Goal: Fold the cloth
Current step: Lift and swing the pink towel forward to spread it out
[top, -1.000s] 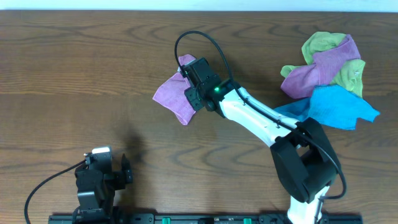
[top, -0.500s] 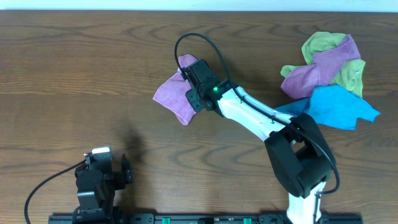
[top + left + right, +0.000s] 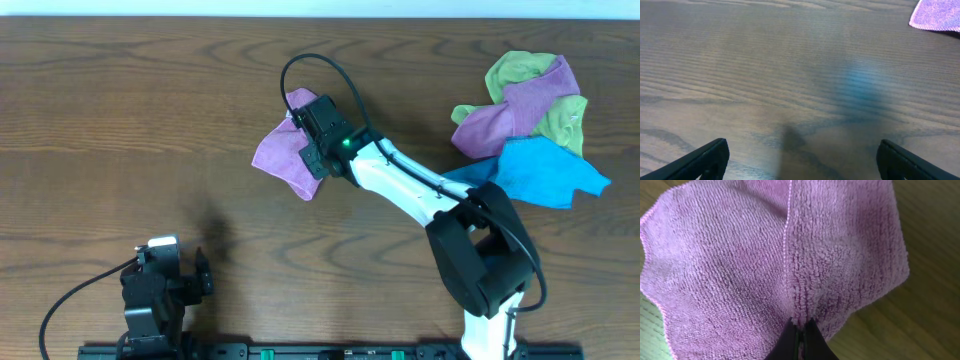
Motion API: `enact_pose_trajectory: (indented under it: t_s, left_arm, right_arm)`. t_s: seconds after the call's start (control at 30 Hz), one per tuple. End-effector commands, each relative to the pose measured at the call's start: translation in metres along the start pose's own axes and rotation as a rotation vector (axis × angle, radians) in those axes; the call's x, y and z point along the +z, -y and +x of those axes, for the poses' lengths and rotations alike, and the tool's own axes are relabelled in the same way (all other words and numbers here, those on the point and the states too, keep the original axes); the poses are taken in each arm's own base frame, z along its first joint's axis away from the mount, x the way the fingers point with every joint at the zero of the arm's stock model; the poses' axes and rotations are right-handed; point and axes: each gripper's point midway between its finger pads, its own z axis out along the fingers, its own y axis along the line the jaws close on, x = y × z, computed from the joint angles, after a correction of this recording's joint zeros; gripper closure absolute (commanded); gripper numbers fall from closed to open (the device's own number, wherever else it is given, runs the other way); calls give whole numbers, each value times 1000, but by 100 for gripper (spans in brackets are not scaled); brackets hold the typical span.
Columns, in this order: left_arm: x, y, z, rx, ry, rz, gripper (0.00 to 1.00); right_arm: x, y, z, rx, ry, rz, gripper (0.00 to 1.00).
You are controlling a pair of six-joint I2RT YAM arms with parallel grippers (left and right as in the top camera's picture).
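The lilac cloth (image 3: 281,160) lies rumpled on the wooden table, left of centre toward the far side. In the right wrist view the cloth (image 3: 765,265) fills most of the frame, with a stitched hem running down its middle. My right gripper (image 3: 801,329) is shut, pinching a small ridge of the fabric beside that hem. From overhead, the right gripper (image 3: 312,142) sits over the cloth's right part and hides the fabric under it. My left gripper (image 3: 802,165) stands open near the front left of the table, nothing between its fingers (image 3: 705,159), far from the cloth (image 3: 936,14).
At the far right lies a bunched pile of lime-green and purple cloths (image 3: 525,100), with a bright blue cloth (image 3: 540,172) just in front of it. The white right arm (image 3: 410,190) stretches diagonally across the middle. A black cable (image 3: 300,62) loops above the wrist.
The right jaws have closed on the cloth. The cloth's left corner has drawn in slightly to the right. The left arm has not moved.
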Motion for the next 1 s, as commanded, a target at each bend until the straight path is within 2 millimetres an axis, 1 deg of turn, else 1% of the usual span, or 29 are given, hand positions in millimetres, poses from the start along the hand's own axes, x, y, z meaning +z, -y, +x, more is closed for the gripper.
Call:
enact_pose_trajectory:
  t_s: [0.0,0.07,0.13,0.23,0.27,0.37,0.4,0.47,0.5,0.53,0.57,0.6,0.63,0.67,0.7,0.73,0.83,0.9,0.97]
  left_arm:
    - [2,-2,13,-4,-47,-15,5]
    - [2,-2,13,-4,-47,-15,4]
    - [2,-2,13,-4,-47,-15,5]
    - [2,-2,13,-4,-47,-15,5]
    - [2,-2,13,-4,-47,-15,5]
    - [2,-2,13,-4,-47,-15,5]
    - [2,-2,13,-4,-47,-15,5]
    - [2,-2,13,-4,-47,-15,5]
    - [2,-2,13,-4,-47,-15,5]
    - [2,-2,13,-4,-47,-15,5]
    - [2,-2,13,-4,-48,-15,4]
    - [2,-2,13,-4,-47,-15,5]
    - [2,-2,13,-4,-47,-15,5]
    - [2,-2,13,-4,-47,-15,5]
    - [2,-2,13,-4,-47,-15,5]
    - [2,-2,13,-4,-48,-15,5]
    - [2,-2,13,-4,-47,-15,5]
    - [2,-2,13,-4,-47,-15,5]
    - [2,-2,13,-4,-48,-15,4]
  right_arm:
    - [-30,11,-41,19,105,18,97]
    - [-41,19,-53,27,130,48,97]
    - [-52,33,-61,40,145,105,99]
    - [-65,56,-68,22,148,197,99]
    - [-70,68,-70,23,145,244,99]
    - [-89,117,-71,63,134,440,99]
    - [-95,130,-72,78,133,491,99]
    - [-106,151,-74,98,133,563,99]
    - [-111,156,-76,107,138,575,99]
    - [-114,156,-81,111,147,564,99]
    - [-115,143,-88,101,162,497,99]
    - [-112,124,-95,85,176,407,95]
    - [-108,90,-102,35,191,260,83]
    - [-105,65,-103,-39,192,176,90]
    - [-105,59,-102,-71,186,173,99]
    - [-106,59,-101,-79,178,199,99]
    - [-108,70,-97,-78,159,270,99]
    - [-107,76,-93,-70,145,276,99]
    - [-106,72,-92,-70,142,243,99]
